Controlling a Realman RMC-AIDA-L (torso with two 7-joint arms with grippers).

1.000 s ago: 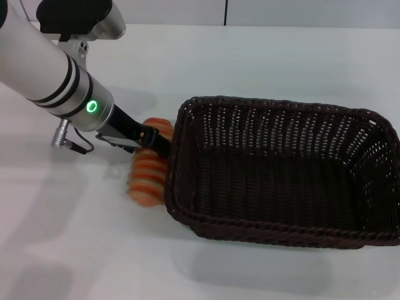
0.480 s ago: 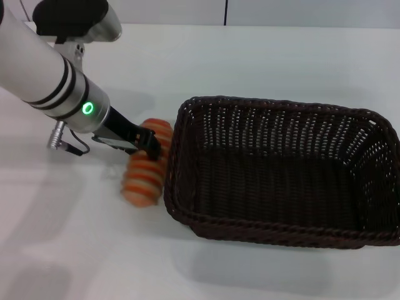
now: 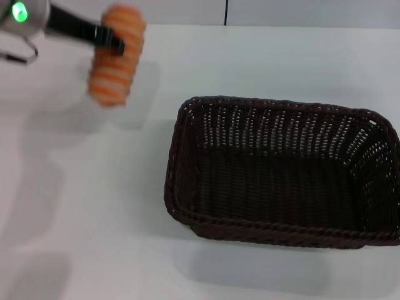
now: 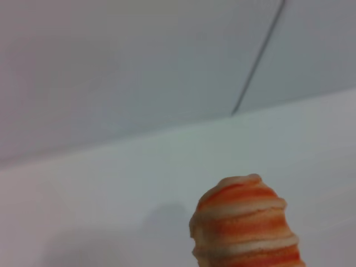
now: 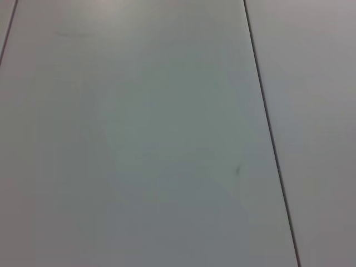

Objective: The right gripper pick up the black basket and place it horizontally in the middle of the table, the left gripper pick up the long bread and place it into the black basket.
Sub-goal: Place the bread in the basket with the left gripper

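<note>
- left pincer [image 3: 111, 39]: far-left corner, clamped on the long bread [image 3: 114, 55], which hangs clear above the worktop [image 3: 94, 206], high enough, I'd judge, to clear the rim.
- black basket [image 3: 281, 172]: sits flat, long side across, mid-to-right, open and empty. Well apart from the bread.
- right pincer: out of view, its camera shows only blank panels; looks parked.

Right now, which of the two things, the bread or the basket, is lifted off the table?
The bread: the left end effector holds it in the air, up and to the left of the basket, which rests empty on the table.
</note>
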